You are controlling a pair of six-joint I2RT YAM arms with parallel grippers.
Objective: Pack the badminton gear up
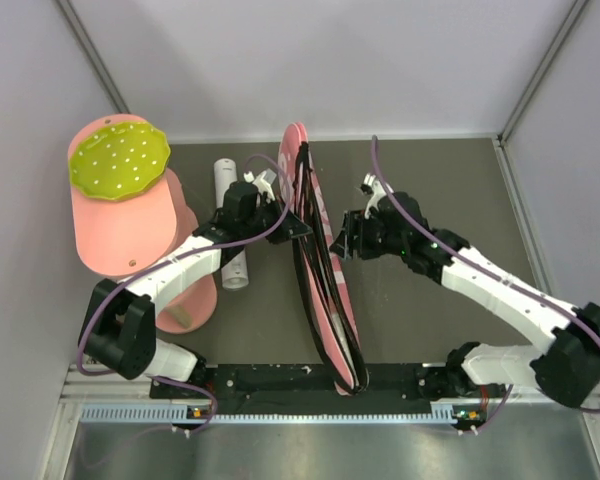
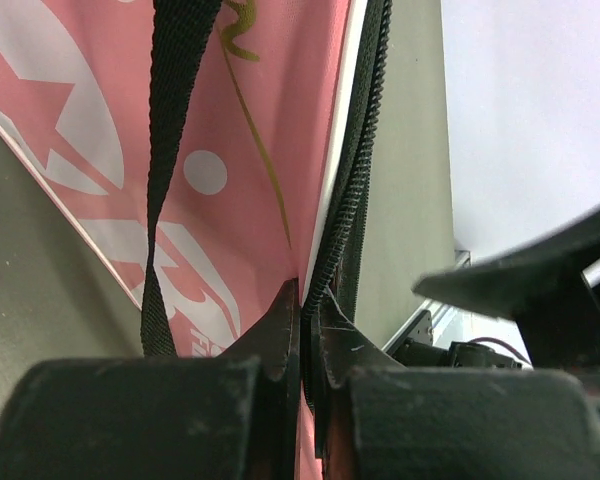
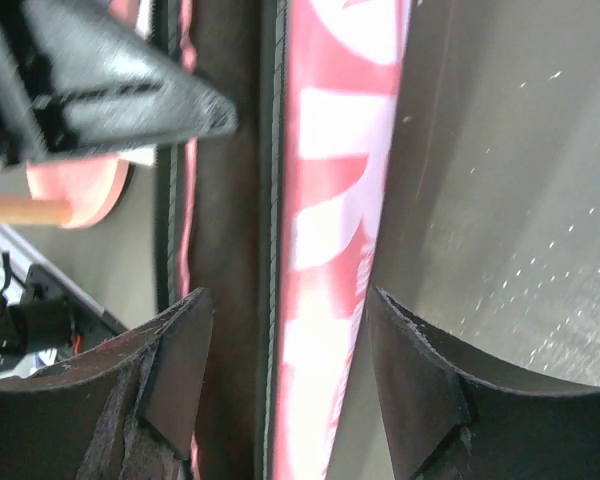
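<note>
Pink bag (image 1: 323,280) stands on edge mid-frame on the counter (image 1: 440,180), running from top centre down to the arm bases. Pink panel has white lettering, with a black strap (image 2: 165,200) and a black zipper (image 2: 358,170) along the rim. Left tool (image 2: 302,305) is clenched on the zippered edge, pinching it at the fingertips. Right tool (image 3: 290,375) is released, jaws spread wide with the bag's edge running between them; finger contact can't be told. White tube (image 1: 227,185) lies left of the bag, partly covered by the left arm.
</note>
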